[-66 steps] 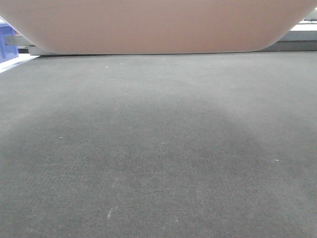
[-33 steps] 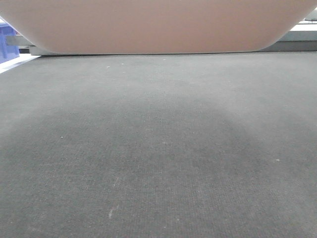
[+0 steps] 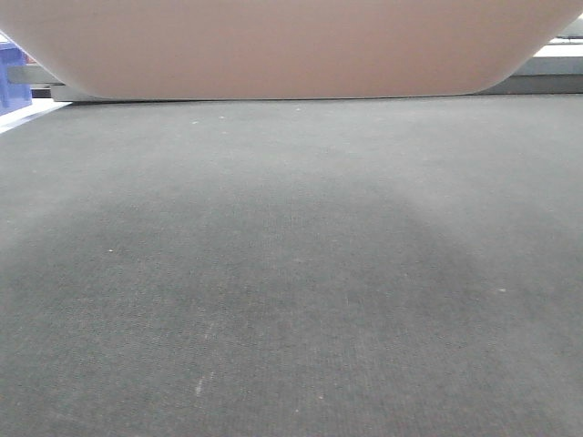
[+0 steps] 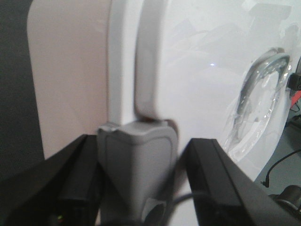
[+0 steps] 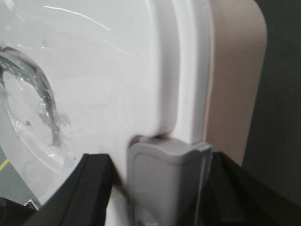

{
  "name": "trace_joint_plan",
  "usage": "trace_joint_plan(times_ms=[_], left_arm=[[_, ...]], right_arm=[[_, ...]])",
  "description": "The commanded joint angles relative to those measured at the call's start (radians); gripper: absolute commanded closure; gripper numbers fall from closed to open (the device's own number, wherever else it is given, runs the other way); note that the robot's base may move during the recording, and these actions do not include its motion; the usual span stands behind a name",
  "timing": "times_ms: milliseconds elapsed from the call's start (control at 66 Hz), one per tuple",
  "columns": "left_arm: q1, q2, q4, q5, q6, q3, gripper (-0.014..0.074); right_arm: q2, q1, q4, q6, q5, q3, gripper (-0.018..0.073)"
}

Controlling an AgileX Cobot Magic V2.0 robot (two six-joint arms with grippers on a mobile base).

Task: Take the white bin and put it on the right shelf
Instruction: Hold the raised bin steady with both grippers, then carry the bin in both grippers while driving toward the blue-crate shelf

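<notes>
Looking out from the front camera, we see the white bin (image 3: 291,45) filling the whole 12 o'clock band of the view. Its pale pinkish wall and rounded lower corners stand above a dark grey woven surface (image 3: 291,273) that covers everything below. We cannot tell whether the bin's bottom edge touches that surface or hangs just over it. At 9 o'clock from the bin's left corner a sliver of a blue bin (image 3: 11,77) shows. At 3 o'clock from its right corner a grey bar (image 3: 547,84) runs behind.

From the left wrist we look along the glossy white lid (image 4: 202,94), which takes up the 12 to 3 o'clock part of the view, with the pinkish side wall at 10 o'clock. The left hand (image 4: 141,146) is clamped on the bin at a grey latch (image 4: 136,174) under the lid's rim. One black finger (image 4: 70,183) presses the latch from 9 o'clock and the other hugs it from 3 o'clock. The recessed handle (image 4: 261,84), under crinkled clear film, lies at 3 o'clock.

From the right wrist the layout is mirrored. The right hand (image 5: 160,162) grips a second latch (image 5: 164,188), with black fingers on its 9 and 3 o'clock sides. The lid lies toward 10 o'clock and the pinkish wall at 2 o'clock.
</notes>
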Motion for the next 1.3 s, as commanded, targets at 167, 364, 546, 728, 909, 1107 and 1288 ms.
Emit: trace_joint_plan(times_ms=[167, 364, 546, 728, 909, 1107, 1288], left_arm=[[-0.017, -0.019, -0.183, 0.066, 0.011, -0.036, 0.0357], [-0.017, -0.019, -0.183, 0.066, 0.011, -0.036, 0.0357], [-0.017, -0.019, -0.183, 0.066, 0.011, -0.036, 0.0357], [-0.017, -0.019, -0.183, 0.066, 0.011, -0.036, 0.0357], [-0.017, -0.019, -0.183, 0.066, 0.011, -0.036, 0.0357], [-0.017, -0.02, -0.192, 0.068, 0.011, -0.036, 0.0357], [-0.017, -0.02, -0.192, 0.068, 0.011, -0.036, 0.0357]], right_arm=[[-0.014, 0.012, 0.208, -0.009, 0.1, -0.036, 0.0162], [-0.012, 0.012, 0.208, -0.009, 0.1, -0.036, 0.0162], [-0.011, 0.012, 0.208, -0.009, 0.1, -0.036, 0.0162], [-0.011, 0.012, 0.208, -0.009, 0.1, -0.036, 0.0162], [-0.011, 0.012, 0.208, -0.009, 0.1, -0.036, 0.0162], [-0.011, 0.012, 0.208, -0.009, 0.1, -0.036, 0.0162], [-0.011, 0.012, 0.208, -0.009, 0.099, -0.036, 0.0162]])
